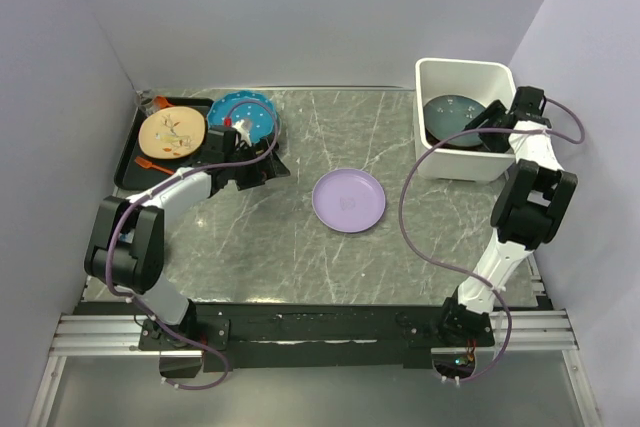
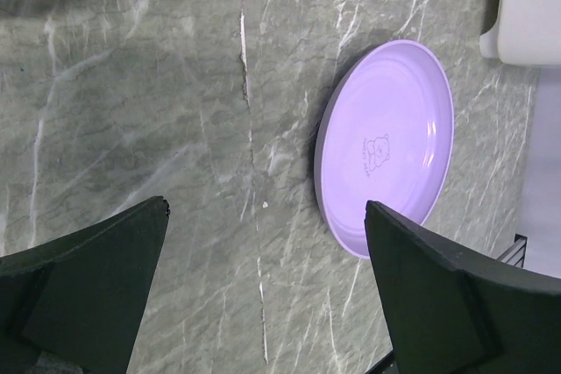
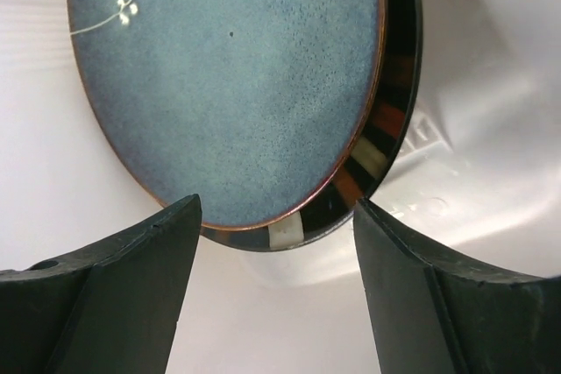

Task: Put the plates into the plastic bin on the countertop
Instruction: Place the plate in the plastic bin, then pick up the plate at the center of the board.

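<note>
Right gripper [image 3: 276, 291]: I reach into the plastic bin [image 1: 466, 71], fingers spread, gripping nothing. Below them the blue-grey plate [image 3: 228, 85] lies on a striped-rim plate [image 3: 392, 120]. Left gripper [image 2: 267, 295]: fingers spread, empty, above the countertop [image 2: 131, 111]. The lavender plate [image 2: 386, 151] lies flat on it, apart from my fingers.

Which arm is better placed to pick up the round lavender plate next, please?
Left, probably: the open left gripper faces the lavender plate, while the right gripper hangs open inside the white plastic bin above a dark blue-grey plate.
</note>
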Controlling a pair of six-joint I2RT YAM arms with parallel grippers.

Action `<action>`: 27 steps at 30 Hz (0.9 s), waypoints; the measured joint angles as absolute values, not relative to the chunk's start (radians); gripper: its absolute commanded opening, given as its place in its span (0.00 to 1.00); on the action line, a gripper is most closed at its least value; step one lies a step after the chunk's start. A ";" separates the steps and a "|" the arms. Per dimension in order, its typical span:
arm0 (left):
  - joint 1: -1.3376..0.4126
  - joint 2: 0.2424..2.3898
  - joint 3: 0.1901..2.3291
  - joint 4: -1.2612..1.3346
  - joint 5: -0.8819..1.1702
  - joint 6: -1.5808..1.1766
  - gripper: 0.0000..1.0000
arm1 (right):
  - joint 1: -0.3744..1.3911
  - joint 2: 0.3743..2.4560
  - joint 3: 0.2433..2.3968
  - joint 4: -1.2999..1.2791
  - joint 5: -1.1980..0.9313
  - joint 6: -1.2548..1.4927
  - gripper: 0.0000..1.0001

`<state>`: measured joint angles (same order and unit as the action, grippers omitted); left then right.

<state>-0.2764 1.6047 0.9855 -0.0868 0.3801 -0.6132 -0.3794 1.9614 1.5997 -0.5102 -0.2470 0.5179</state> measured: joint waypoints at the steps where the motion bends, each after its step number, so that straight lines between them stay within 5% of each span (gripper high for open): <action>1: -0.276 1.608 0.986 -0.086 0.381 -0.613 0.99 | -0.379 1.950 1.599 -0.522 -0.232 0.514 0.78; 27: -0.276 1.605 0.986 -0.092 0.382 -0.601 0.99 | -0.229 1.793 1.856 -0.703 -0.160 0.503 0.79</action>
